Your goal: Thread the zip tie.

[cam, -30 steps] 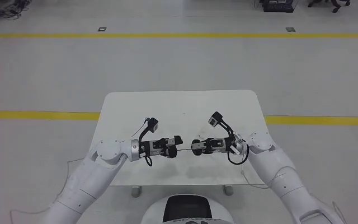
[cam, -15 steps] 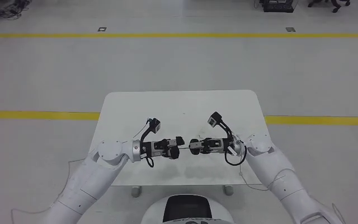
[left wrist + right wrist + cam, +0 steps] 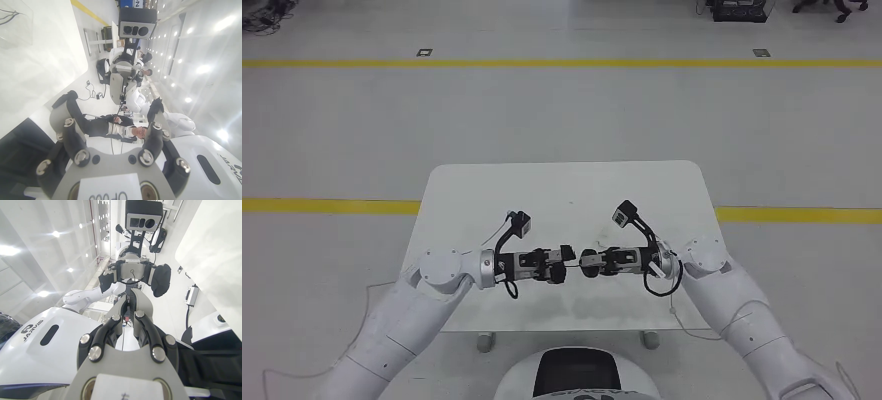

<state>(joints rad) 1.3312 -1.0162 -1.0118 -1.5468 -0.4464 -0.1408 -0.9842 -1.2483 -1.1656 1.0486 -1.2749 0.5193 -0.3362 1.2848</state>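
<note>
1. A white worktop (image 3: 562, 190) with rounded corners stands on a pale floor marked with yellow lines (image 3: 332, 205).
2. Both robot arms are raised above the near half of the worktop, about midway between its left and right edges. They point at each other, tip to tip.
3. The left gripper (image 3: 560, 263) sits on the side of the worktop's left edge. In its own wrist view, the left gripper (image 3: 113, 98) has its fingers (image 3: 71, 106) spread wide apart, with nothing clamped between them.
4. The right gripper (image 3: 588, 262) faces it from the side of the right edge. In its own wrist view, the right gripper (image 3: 129, 294) has its fingers (image 3: 140, 302) drawn almost together.
5. The zip tie (image 3: 573, 263) is a thin dark strand held in the air above the worktop, in the short gap between the two grippers. It does not lie on the surface.
6. In the left wrist view, the zip tie (image 3: 119, 108) sticks out from the right gripper's pinched fingers and runs toward the gap between the left gripper's open fingers.
7. The right gripper has hold of one end of the tie. I cannot tell whether the free end touches the left gripper.
8. I also cannot make out the tie's head or any loop in it.
</note>
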